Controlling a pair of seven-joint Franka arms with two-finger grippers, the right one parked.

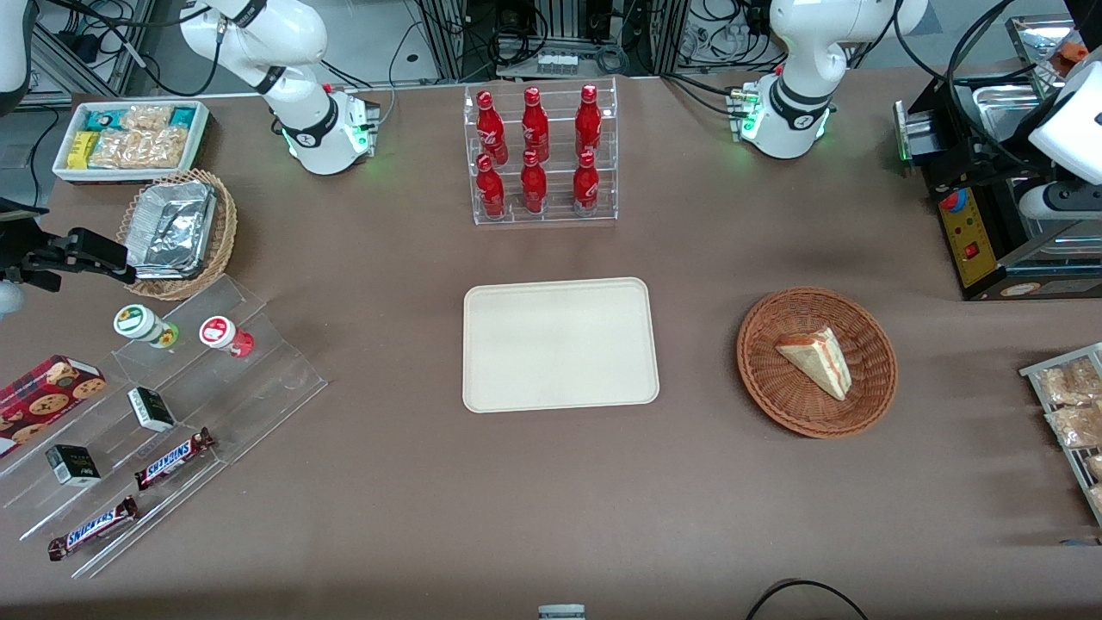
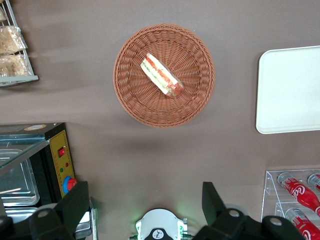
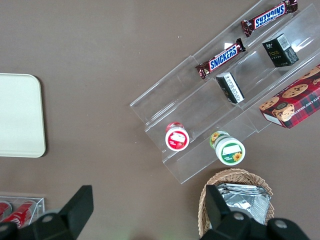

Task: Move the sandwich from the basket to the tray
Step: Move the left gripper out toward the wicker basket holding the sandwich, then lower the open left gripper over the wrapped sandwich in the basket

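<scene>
The sandwich (image 1: 816,360) is a pale wedge with orange-red and green layers. It lies in the round reddish-brown basket (image 1: 775,398), toward the working arm's end of the table. The cream tray (image 1: 560,344) lies flat and bare beside the basket, at mid-table. In the left wrist view my gripper (image 2: 145,186) is open and empty, high above the table. It looks down on the sandwich (image 2: 161,75) in the basket (image 2: 145,106), with the tray (image 2: 290,90) beside it. The basket is nearer the front camera than the gripper is.
A clear rack of red bottles (image 1: 541,155) stands farther from the front camera than the tray. A black appliance (image 1: 990,215) and a wire rack of packets (image 1: 1067,405) flank the basket. A clear stepped stand with snacks (image 1: 155,413) lies toward the parked arm's end.
</scene>
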